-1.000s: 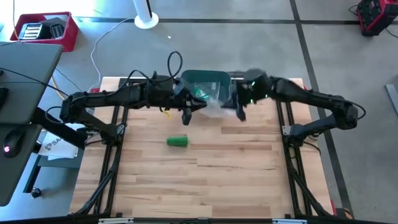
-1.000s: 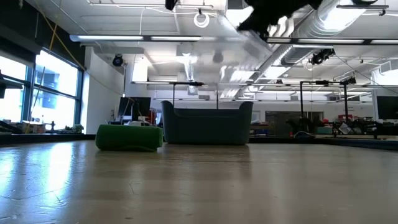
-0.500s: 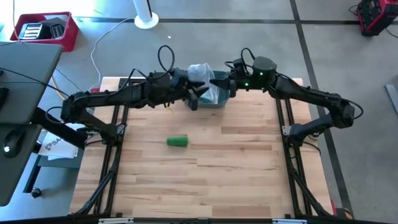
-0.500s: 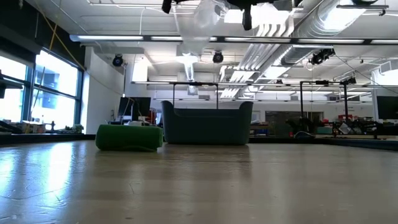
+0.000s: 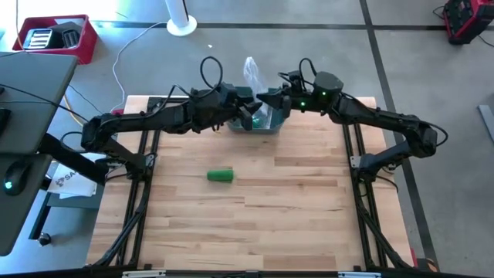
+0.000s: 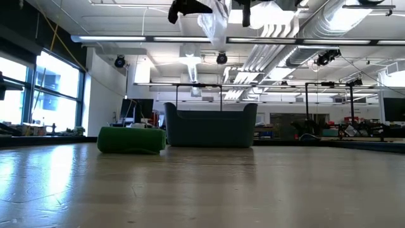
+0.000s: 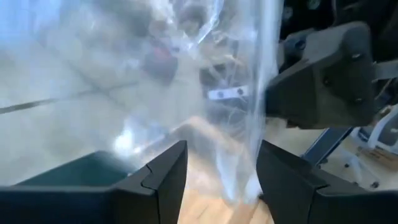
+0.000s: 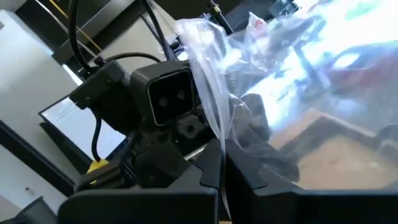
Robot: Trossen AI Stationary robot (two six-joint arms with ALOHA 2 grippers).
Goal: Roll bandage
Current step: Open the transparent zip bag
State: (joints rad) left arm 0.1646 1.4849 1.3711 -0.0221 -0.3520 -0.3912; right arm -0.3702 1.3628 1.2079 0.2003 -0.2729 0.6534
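A green bandage roll [image 5: 220, 176] lies on its side on the wooden table, left of the middle; the low view shows the roll [image 6: 131, 139] too. A clear plastic bag [image 5: 253, 73] hangs high over the dark bin [image 5: 272, 126] at the far edge. My right gripper [image 5: 266, 99] is shut on the bag. My left gripper [image 5: 251, 117] faces it, open, and in its wrist view the bag [image 7: 205, 74] fills the space ahead of its spread fingers. My right gripper pinches a gathered edge of the bag [image 8: 219, 146] between its two fingers, which lie about level and come from the table's right. The bag is lifted clear of the bin and table, crumpled and slack. My left gripper: I cannot tell whether the film touches its fingers [image 7: 165, 171].
The dark bin [image 6: 211, 125] stands at the far middle of the table, right under both grippers. The near half of the table is bare wood [image 5: 255, 224]. Off the table at far left sit a red crate [image 5: 55, 37] and a desk.
Both grippers have moved from in front of the bin toward the far edge. My right gripper has tipped from pointing down to level, carrying the bag up with it. My left gripper has opened. The bag, earlier stretched low between the two, now bunches high above the bin.
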